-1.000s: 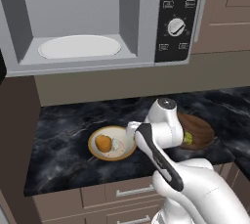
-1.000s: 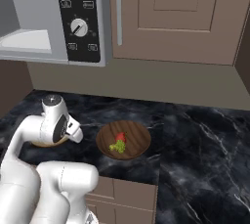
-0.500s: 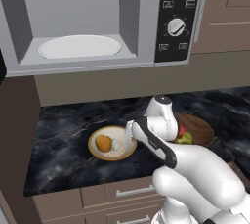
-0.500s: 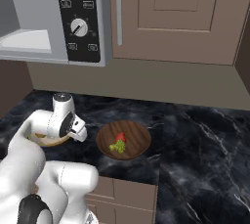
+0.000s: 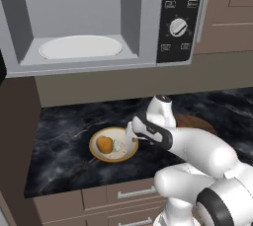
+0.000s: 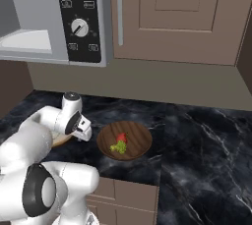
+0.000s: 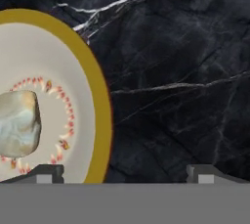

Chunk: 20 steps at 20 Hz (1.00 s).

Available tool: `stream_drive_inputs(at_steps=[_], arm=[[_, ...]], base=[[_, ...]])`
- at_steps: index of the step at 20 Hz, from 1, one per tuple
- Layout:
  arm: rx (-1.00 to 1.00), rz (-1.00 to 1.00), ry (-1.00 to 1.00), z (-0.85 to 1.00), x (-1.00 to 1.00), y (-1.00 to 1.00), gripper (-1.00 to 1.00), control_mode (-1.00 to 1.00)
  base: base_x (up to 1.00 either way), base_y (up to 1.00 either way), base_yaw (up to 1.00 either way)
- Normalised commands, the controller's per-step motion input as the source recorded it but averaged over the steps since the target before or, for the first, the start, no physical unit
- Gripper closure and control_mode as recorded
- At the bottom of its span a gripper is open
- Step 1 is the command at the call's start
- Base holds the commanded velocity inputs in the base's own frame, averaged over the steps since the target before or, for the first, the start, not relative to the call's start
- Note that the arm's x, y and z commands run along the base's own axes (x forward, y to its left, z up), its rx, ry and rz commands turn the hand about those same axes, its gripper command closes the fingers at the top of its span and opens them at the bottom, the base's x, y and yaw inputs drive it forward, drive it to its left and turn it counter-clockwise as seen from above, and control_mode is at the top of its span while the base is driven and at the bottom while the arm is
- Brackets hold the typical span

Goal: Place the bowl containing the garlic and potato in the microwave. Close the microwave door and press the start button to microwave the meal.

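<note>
The tan bowl [image 5: 113, 155] sits on the black marble counter, below the open microwave [image 5: 89, 18]. The orange-brown potato [image 5: 104, 144] and the small pale garlic [image 5: 117, 145] lie inside it. My gripper [image 5: 130, 138] hangs open, low over the bowl's right rim. In the hand view the yellow-tan bowl rim [image 7: 100, 100] runs between the two fingertips [image 7: 46, 171] of my gripper [image 7: 124, 174], one over the cream inside near the garlic [image 7: 17, 123], the other over bare counter. The microwave door is swung open, out of view to the left. The white turntable [image 5: 80, 47] is bare.
A dark brown wooden bowl [image 6: 124, 140] with red and green food stands just right of my gripper [image 6: 82, 131]. The microwave's black panel with its white dial [image 5: 178, 26] is at the right of the cavity. Wooden cabinets [image 6: 172, 17] hang further right.
The arm has changed its posture, keeping the gripper at the tan bowl's right rim. The jaws have stayed open. The bowl has not moved.
</note>
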Motion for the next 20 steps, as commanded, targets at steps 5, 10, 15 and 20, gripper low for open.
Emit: stream_drive_inputs(at_steps=[5,10,15,20], arm=[[0.01,0.02,0.00,-0.14,0.09,0.01,-1.00,-1.00],[0.00,0.00,0.00,-0.22,0.05,0.17,-1.00,-1.00],[0.00,0.00,0.00,-0.16,0.04,0.25,-1.00,-1.00],[0.04,0.00,0.00,-0.13,0.01,0.09,-1.00,-1.00]], base=[[0.00,0.00,0.00],[0.00,0.00,0.00],[0.00,0.00,0.00],[0.00,0.00,0.00]])
